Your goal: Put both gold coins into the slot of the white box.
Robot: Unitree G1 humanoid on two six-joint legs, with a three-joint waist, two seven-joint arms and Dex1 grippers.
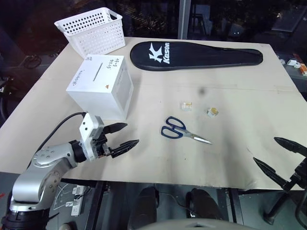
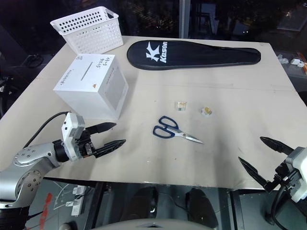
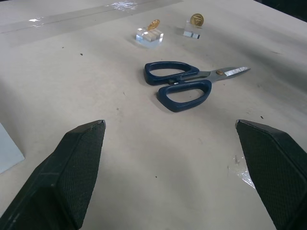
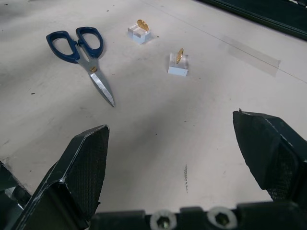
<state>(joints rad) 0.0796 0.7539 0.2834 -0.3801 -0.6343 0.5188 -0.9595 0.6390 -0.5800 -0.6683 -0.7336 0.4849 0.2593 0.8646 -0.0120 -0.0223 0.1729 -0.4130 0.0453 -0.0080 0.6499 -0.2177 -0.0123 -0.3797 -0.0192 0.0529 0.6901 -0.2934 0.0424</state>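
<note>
Two shiny gold coins (image 4: 142, 24) (image 4: 179, 55) were seen propped on clear plastic blocks (image 4: 178, 66); both grippers (image 1: 122, 135) (image 2: 263, 156) were spread wide, empty.

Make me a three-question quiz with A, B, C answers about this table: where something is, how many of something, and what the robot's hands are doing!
1. Where are the scissors?
A. in the basket
B. on the table near the coins
C. on the box

2. How many gold coins are there?
A. one
B. two
C. four

3. The left end effector is:
A. open, holding nothing
B. shut on a coin
C. shut on the scissors

Answers: 1 B, they lie flat just in front of the coins. 2 B, each sits on its own clear block. 3 A, its fingers stand apart over bare table.
</note>
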